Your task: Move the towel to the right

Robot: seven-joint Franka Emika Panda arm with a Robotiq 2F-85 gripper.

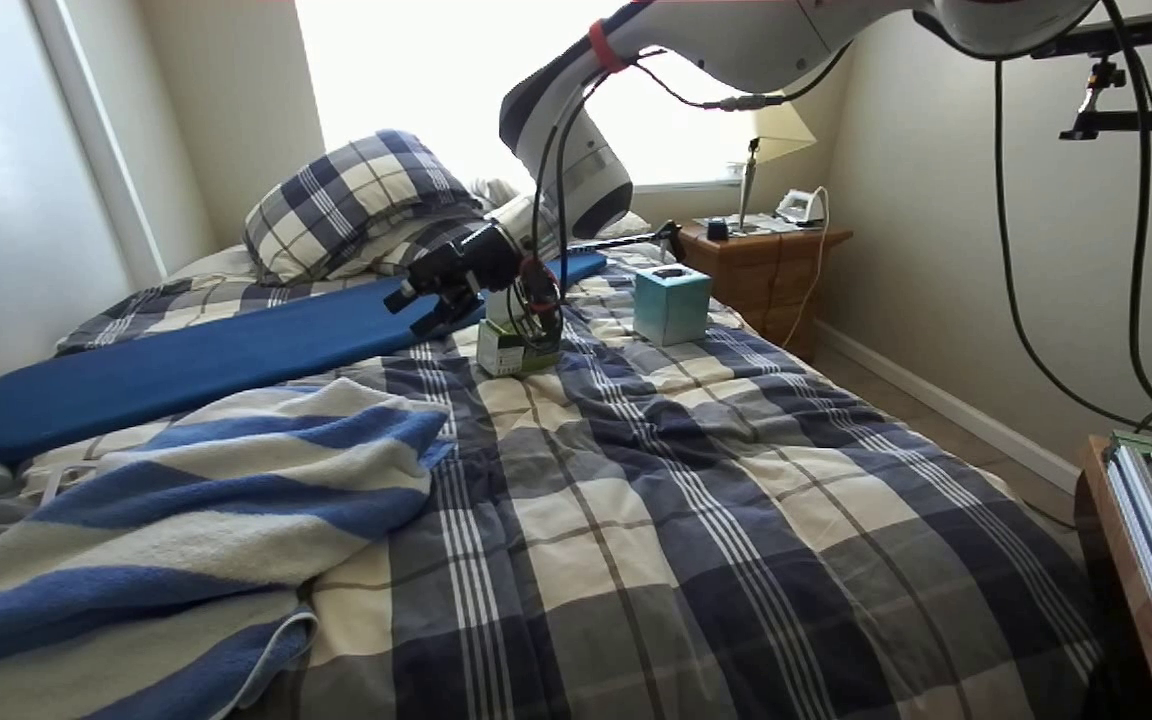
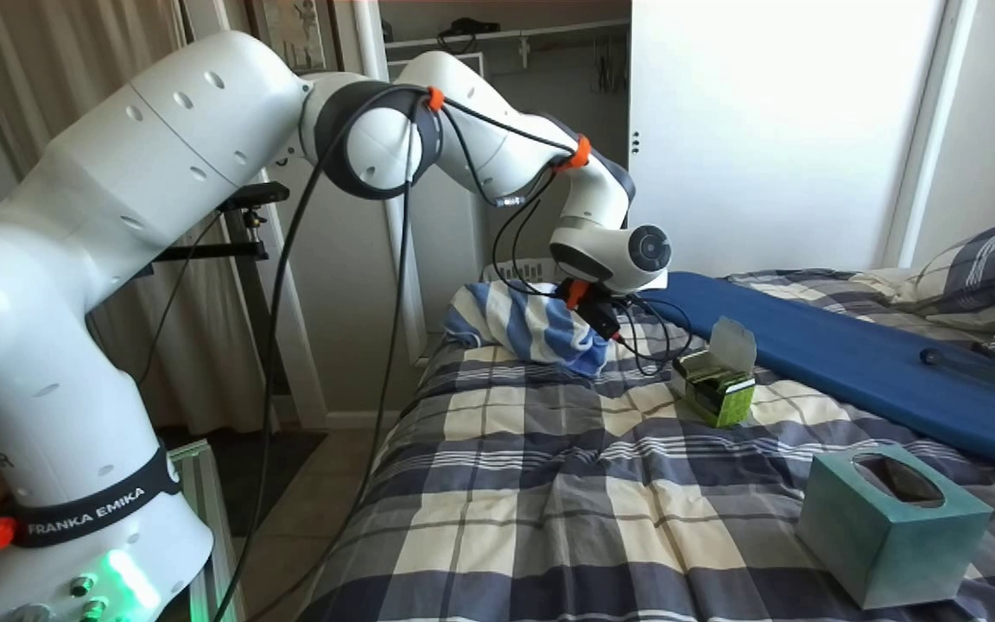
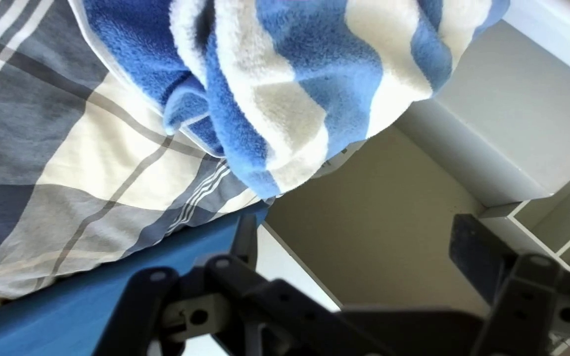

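Striped towel lies rumpled, long axis slanting lower left to upper right in an exterior view, on plaid bed worktop beside ironing board; fingers spread; window beyond.

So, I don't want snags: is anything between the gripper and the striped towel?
Nothing visible stands between them: the wrist view shows the striped towel uncovered, beyond the open gripper. The blue board beside the towel lies low, on the bed.

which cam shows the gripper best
The wrist view: the gripper is close up there, its fingers plainly apart. Both exterior views show it small and dark; in an exterior view its fingertips show too.
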